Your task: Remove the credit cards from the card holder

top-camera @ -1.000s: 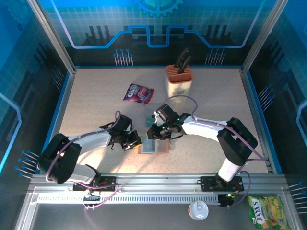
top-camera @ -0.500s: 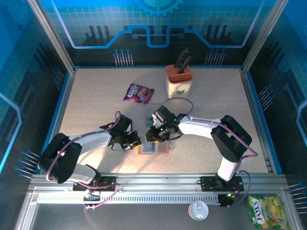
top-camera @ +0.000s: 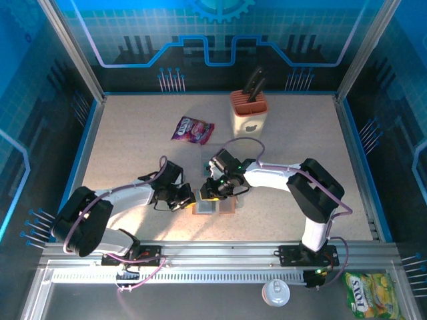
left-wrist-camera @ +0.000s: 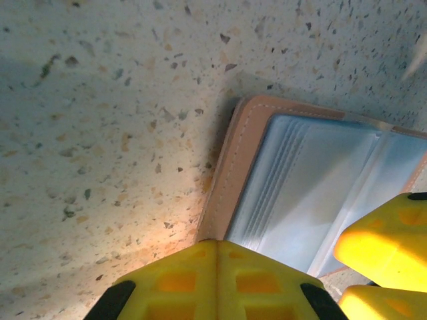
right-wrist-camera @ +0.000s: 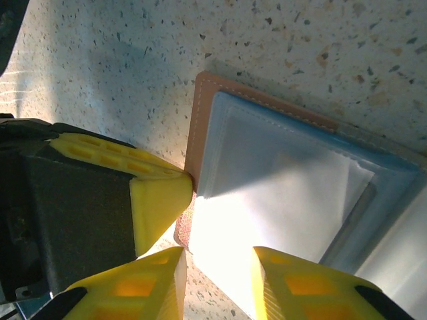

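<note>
Pinning the card holder (right-wrist-camera: 280, 153) by its left edge, the left hand (left-wrist-camera: 217, 257) has its fingers pressed together, tip down on the brown rim. The right hand (right-wrist-camera: 217, 260) hangs over the far edge of the open wallet, fingers apart and nothing between them. The holder lies spread flat, grey-blue faces up, near the middle of the desk (left-wrist-camera: 100, 100). Glare washes out the pocket, so whether that pale sheet inside is one of the credit cards I can't say; a small teal card (top-camera: 205, 167) seems to lie just beyond the right arm. Best play now, I'd judge: slip one finger under the card's free edge, pinch lightly, and draw it along the slot while the left holds firm. Speckled stone-look top, blue-lit panels all round, knife block (top-camera: 249, 110) and purple snack packet (top-camera: 192, 129) well back
</note>
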You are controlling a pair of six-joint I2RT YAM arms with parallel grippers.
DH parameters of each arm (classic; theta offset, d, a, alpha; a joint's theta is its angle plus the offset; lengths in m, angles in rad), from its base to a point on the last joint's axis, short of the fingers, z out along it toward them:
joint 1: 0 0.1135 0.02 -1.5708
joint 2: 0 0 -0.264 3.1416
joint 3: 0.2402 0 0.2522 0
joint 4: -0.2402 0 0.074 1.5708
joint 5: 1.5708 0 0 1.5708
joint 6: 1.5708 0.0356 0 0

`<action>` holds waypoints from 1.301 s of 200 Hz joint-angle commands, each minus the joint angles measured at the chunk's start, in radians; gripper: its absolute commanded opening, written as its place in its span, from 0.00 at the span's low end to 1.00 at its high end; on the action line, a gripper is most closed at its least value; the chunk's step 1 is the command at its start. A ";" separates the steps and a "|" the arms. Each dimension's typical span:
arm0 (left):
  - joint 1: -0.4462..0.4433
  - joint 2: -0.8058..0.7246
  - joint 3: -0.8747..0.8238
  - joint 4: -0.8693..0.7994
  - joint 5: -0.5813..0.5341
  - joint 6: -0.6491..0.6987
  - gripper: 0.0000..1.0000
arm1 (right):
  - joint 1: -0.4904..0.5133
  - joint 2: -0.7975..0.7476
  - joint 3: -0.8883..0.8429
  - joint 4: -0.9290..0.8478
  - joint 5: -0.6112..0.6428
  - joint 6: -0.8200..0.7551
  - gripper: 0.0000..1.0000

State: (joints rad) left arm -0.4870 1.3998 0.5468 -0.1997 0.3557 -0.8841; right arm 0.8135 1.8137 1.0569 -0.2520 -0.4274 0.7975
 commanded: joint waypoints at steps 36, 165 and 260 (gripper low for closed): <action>0.002 0.019 -0.020 -0.008 0.009 0.005 0.07 | 0.020 0.027 0.029 -0.023 -0.006 0.023 0.34; 0.002 0.025 -0.018 -0.027 0.005 0.008 0.07 | 0.022 0.023 0.028 -0.095 0.038 0.034 0.36; 0.002 0.021 -0.016 -0.032 0.004 0.011 0.07 | 0.012 -0.017 0.004 -0.122 0.070 0.023 0.36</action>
State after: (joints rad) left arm -0.4870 1.4128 0.5461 -0.2001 0.3561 -0.8837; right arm 0.8192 1.8275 1.0622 -0.3283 -0.3855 0.8196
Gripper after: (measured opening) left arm 0.072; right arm 0.363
